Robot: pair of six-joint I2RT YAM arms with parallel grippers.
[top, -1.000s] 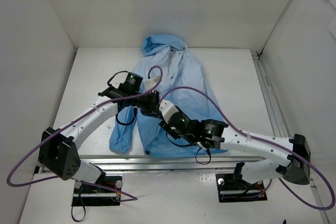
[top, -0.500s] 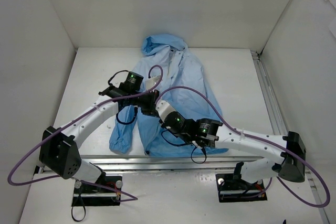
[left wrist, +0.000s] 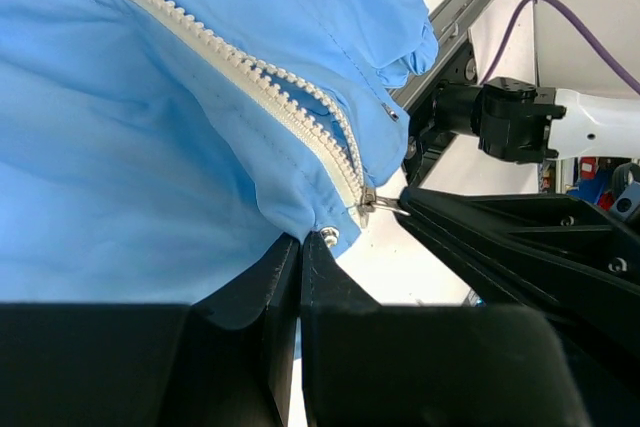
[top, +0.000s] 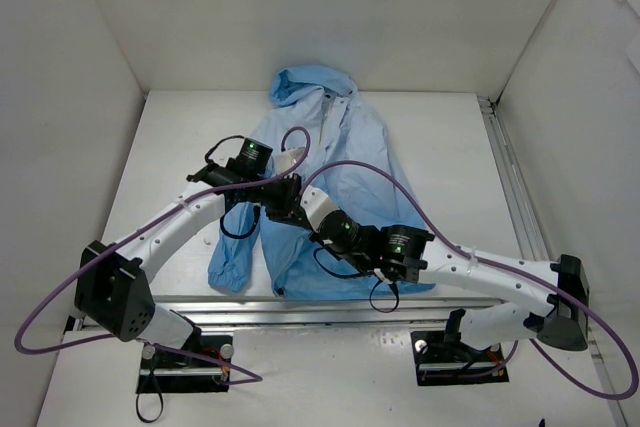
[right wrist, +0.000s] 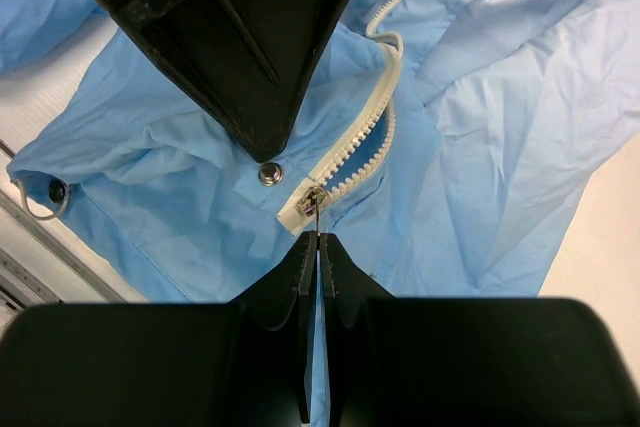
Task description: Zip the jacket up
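The light-blue jacket lies flat on the white table, hood at the far end. Its white zipper is open above the slider, which sits at the bottom hem. My left gripper is shut on the hem fabric beside a metal snap. My right gripper is shut on the thin zipper pull just below the slider. In the top view, both grippers meet over the jacket's lower left, the left gripper next to the right gripper. The left gripper's black fingers fill the top of the right wrist view.
White walls enclose the table on three sides. A metal rail runs along the near edge and another along the right side. Purple cables loop over the jacket. The jacket's left sleeve hangs toward the near edge.
The right arm's wrist and elbow swung slightly left, then back right. The left gripper stayed shut and the right gripper has just closed at the bottom of the zipper; the slider has not visibly climbed.
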